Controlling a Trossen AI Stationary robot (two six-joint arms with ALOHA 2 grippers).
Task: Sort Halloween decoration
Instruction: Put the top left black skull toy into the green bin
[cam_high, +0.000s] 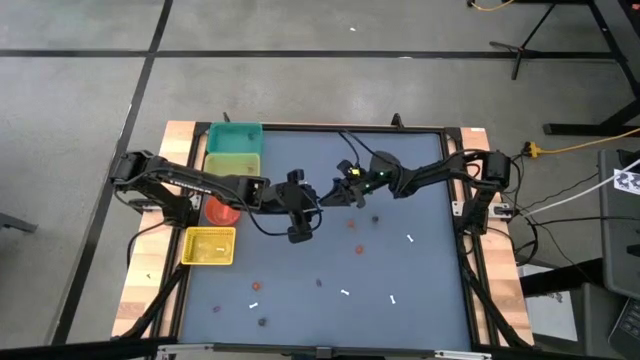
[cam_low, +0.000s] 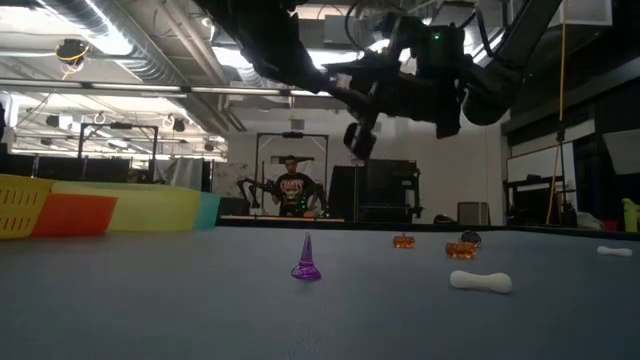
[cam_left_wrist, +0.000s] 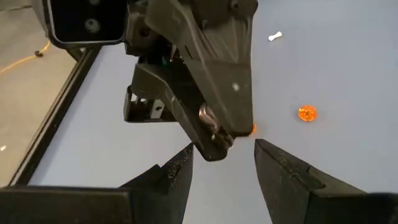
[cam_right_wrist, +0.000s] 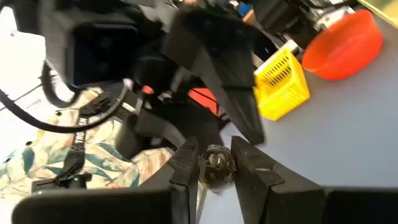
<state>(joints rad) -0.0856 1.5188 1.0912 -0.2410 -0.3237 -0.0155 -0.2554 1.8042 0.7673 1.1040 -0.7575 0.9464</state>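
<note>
From above, the two arms meet over the middle of the blue table (cam_high: 420, 300). The left gripper (cam_high: 300, 228) and the right gripper (cam_high: 335, 195) are nearly nose to nose. Trinkets lie scattered: an orange pumpkin (cam_high: 360, 247), white bones (cam_high: 409, 238), dark bits toward the front edge. The teal bin (cam_high: 235, 136), red bowl (cam_high: 222, 211) and yellow basket (cam_high: 209, 246) sit at the left.

At table level, both grippers hang well above a purple witch hat (cam_low: 306, 261), a white bone (cam_low: 481, 282) and two orange pieces (cam_low: 403, 241). A person (cam_low: 291, 190) stands far behind.

The left wrist view shows its fingers (cam_left_wrist: 283, 177) spread and empty, with the right gripper's tip between them.

The right wrist view shows its fingers pinched on a small dark round trinket (cam_right_wrist: 216, 165).

This looks like a mid-air handover. If the right lets go before the left closes, the trinket would drop and roll off among the unsorted ones.
</note>
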